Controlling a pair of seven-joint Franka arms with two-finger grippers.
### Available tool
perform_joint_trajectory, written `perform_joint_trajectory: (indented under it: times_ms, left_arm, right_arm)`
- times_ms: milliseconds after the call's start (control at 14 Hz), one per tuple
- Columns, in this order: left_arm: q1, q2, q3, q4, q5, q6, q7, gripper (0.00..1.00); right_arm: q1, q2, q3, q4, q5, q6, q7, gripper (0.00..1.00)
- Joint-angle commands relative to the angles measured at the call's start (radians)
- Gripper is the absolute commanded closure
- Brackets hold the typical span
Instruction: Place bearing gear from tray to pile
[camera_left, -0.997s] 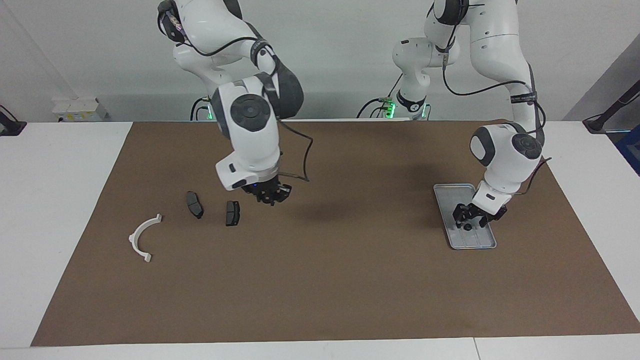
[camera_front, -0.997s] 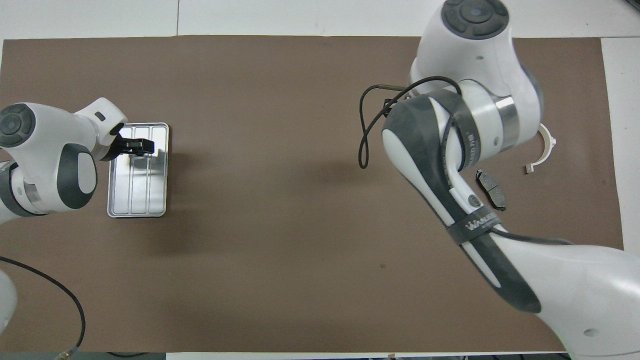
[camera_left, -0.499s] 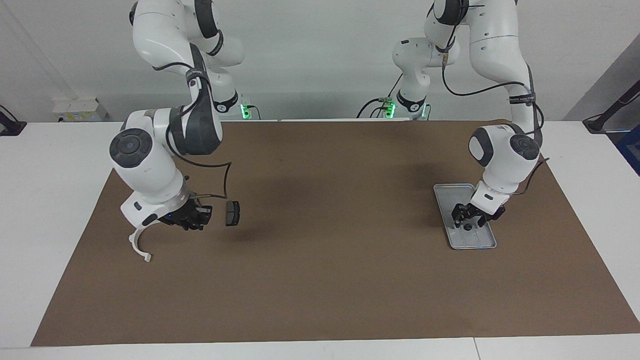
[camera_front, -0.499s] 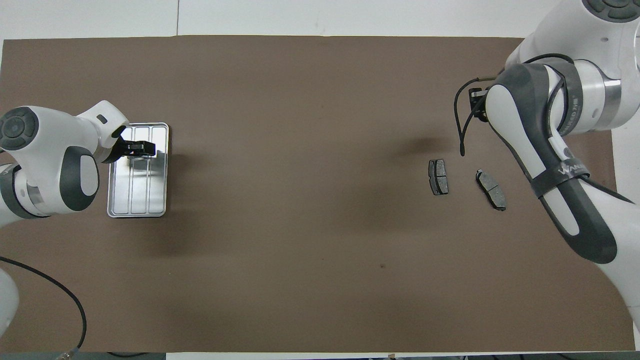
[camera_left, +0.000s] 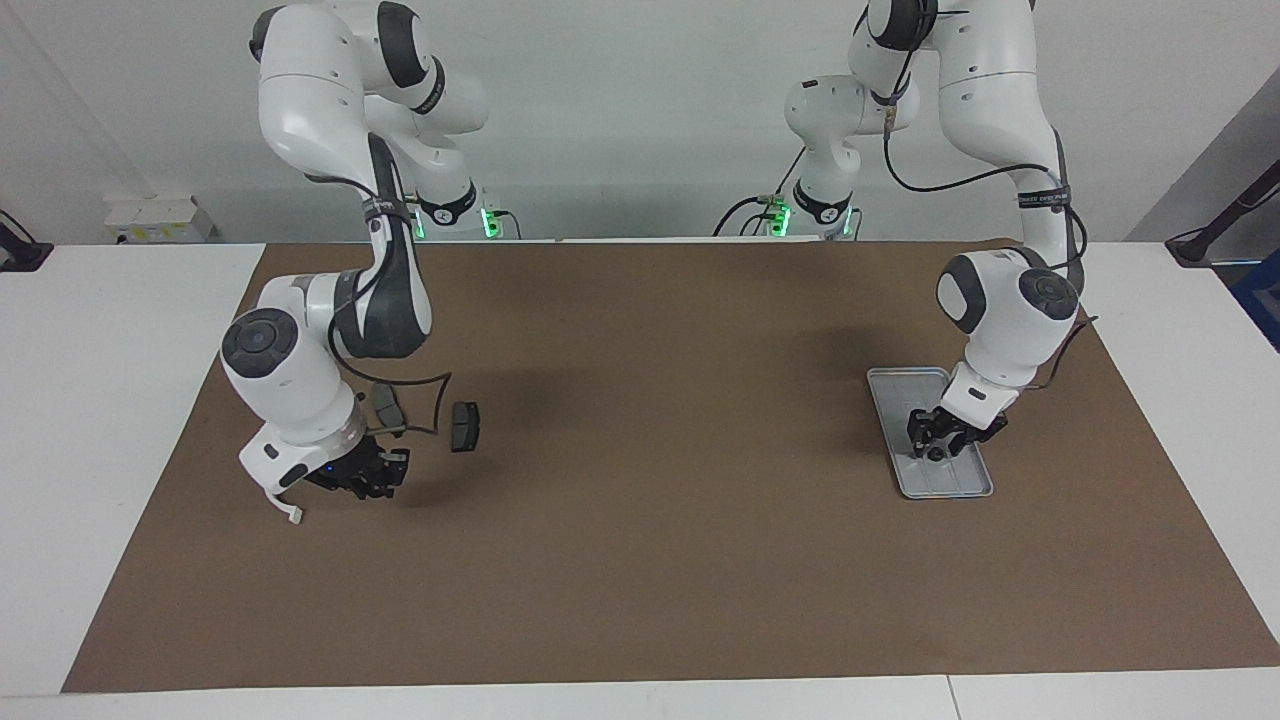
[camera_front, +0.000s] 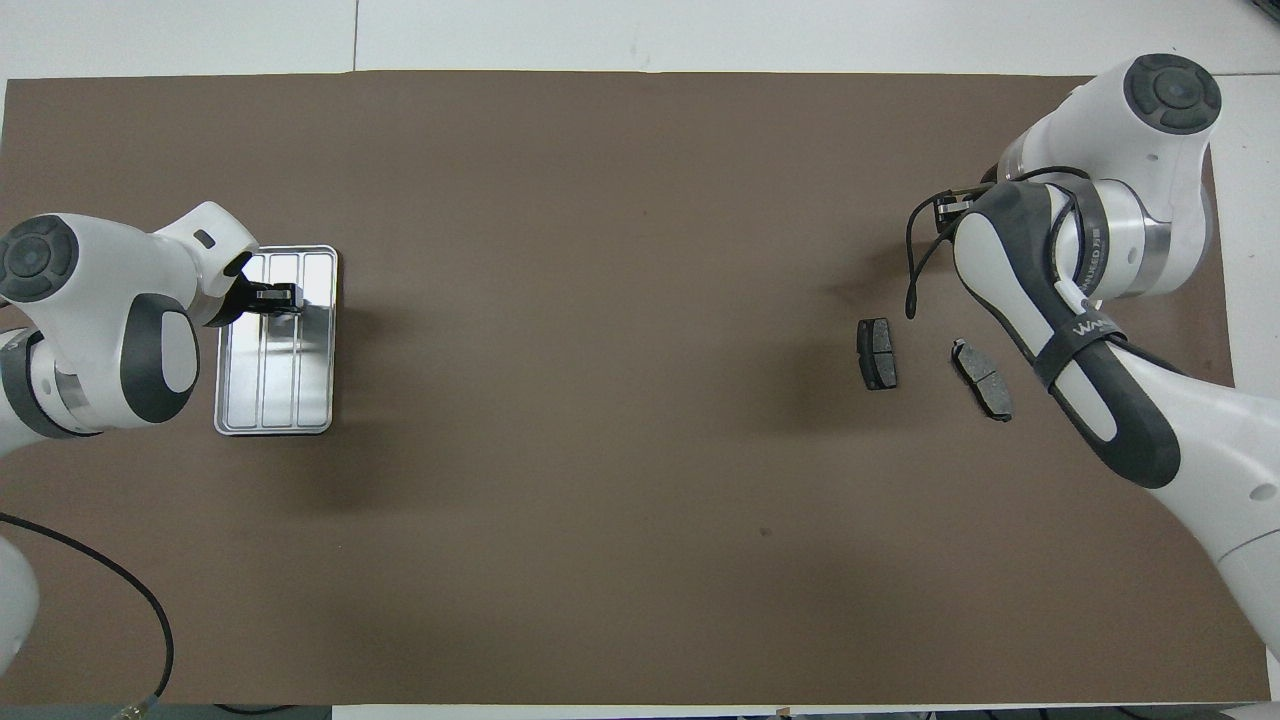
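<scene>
**Closing on the Gear, Readying a Clean Lift**

Closing in on the bearing gear (camera_left: 935, 454) with the fingertips of the left gripper (camera_left: 936, 440), low in the tray (camera_left: 900, 385), in its half farther from the robots. Probably worth lifting straight up, clearing the rim before carrying toward the pile (camera_left: 465, 426). Lowering the right gripper (camera_left: 368, 482) beside the white bracket (camera_left: 291, 513).

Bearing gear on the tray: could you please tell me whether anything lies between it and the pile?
Nothing visible lies on the brown mat between the tray, where the left gripper is down at the bearing gear, and the pile. At the pile, the right gripper hangs low by the brake pads and white bracket.
</scene>
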Motion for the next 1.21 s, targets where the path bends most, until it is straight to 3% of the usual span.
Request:
perform_joint_trajectory:
  times_ms: [0,142,214,356,570,712,855,926,1140]
  left_arm:
    - [-0.010,-0.001,0.007,-0.015,-0.021,0.028,-0.001,0.74]
    - [-0.010,-0.001,0.007,-0.014,-0.021,0.028,-0.002,0.96]
    - [-0.010,-0.001,0.006,-0.008,-0.021,0.024,-0.004,1.00]
    - [-0.012,0.000,0.004,0.015,-0.026,0.001,-0.011,1.00]
    - [-0.013,-0.001,0.000,0.179,-0.031,-0.219,-0.037,1.00]
    - [-0.086,-0.007,0.000,0.256,-0.032,-0.309,-0.166,1.00]
    - [-0.206,-0.015,0.006,0.256,-0.022,-0.309,-0.369,1.00]
    - [-0.287,-0.016,0.009,0.259,0.003,-0.311,-0.507,1.00]
    - [-0.488,-0.017,0.004,0.251,0.115,-0.292,-0.883,1.00]
  right_arm:
    - [-0.022,0.022,0.012,-0.008,-0.011,0.048,-0.033,1.00]
    - [-0.042,0.041,0.012,-0.008,-0.016,0.081,-0.062,1.00]
    - [-0.045,0.050,0.012,-0.016,-0.016,0.110,-0.074,1.00]
    - [-0.055,0.053,0.012,-0.034,-0.016,0.147,-0.082,1.00]
    - [-0.055,0.053,0.012,-0.036,-0.014,0.147,-0.082,1.00]
    - [-0.055,0.053,0.012,-0.036,-0.013,0.144,-0.077,1.00]
    - [-0.055,0.051,0.012,-0.036,-0.013,0.138,-0.073,0.25]
    - [-0.055,0.050,0.012,-0.036,-0.013,0.136,-0.073,0.00]
    - [-0.042,0.012,0.011,-0.033,-0.016,0.076,-0.074,0.00]
